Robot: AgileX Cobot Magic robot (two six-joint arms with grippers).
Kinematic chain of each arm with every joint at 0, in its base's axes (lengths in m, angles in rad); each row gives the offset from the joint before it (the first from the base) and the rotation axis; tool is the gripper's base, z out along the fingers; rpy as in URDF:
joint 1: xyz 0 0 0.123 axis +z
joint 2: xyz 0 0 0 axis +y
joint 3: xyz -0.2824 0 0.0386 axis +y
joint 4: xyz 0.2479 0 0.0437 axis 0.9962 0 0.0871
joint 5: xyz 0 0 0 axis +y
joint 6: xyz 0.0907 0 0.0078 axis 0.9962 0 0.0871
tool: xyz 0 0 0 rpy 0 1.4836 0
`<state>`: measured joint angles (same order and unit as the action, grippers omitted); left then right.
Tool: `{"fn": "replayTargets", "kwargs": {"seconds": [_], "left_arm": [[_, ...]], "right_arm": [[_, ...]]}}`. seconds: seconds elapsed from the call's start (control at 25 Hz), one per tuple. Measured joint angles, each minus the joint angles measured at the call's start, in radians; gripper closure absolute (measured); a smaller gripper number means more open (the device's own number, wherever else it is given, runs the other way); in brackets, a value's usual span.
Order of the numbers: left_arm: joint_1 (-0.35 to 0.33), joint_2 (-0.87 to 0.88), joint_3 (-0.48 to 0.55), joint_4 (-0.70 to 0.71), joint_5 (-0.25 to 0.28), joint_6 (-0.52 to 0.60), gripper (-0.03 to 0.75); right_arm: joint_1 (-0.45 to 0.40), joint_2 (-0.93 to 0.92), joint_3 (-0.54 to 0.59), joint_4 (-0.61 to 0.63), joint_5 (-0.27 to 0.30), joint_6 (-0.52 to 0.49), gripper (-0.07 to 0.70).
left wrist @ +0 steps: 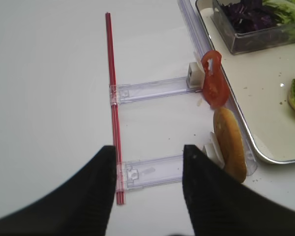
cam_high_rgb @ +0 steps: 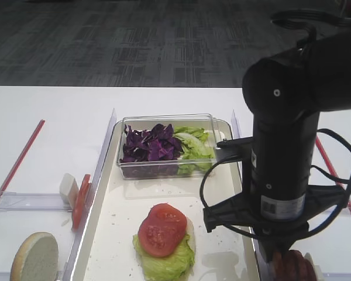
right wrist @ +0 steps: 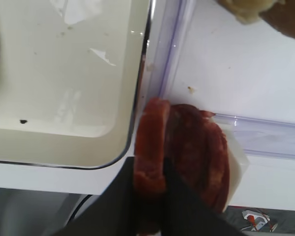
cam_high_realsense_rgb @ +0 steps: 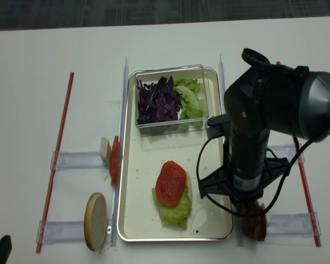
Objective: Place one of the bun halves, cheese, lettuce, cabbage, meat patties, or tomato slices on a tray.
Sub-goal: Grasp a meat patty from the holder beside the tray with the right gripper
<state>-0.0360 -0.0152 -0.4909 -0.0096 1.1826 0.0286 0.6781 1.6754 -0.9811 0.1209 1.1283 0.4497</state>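
Upright meat patty (right wrist: 150, 147) pinched edge-on between right gripper (right wrist: 148, 196) fingers; tray (right wrist: 132, 105) lies just left. Left fingers (left wrist: 105, 191) spread, idle.

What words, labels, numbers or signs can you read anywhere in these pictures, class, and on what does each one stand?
No text can be read in any view.
White sticker on the right arm's wrist, above the meat patties: dark print like a barcode, too small and blurred to read.
Tray, clear plastic box, red strips and table: no lettering visible.
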Motion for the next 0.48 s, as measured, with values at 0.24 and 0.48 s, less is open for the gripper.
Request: {"fn": "replayTargets", "kwargs": {"seconds": [0.24, 0.48], "left_arm": [[0.0, 0.0, 0.0, 0.0, 0.0, 0.0, 0.422], [0.0, 0.0, 0.0, 0.0, 0.0, 0.0, 0.422]], "right_arm": [[0.0, 0.0, -0.054, 0.004, 0.062, -0.009, 0.513], [0.0, 0.0, -0.087, 0.005, 0.069, -0.011, 0.513]]}}
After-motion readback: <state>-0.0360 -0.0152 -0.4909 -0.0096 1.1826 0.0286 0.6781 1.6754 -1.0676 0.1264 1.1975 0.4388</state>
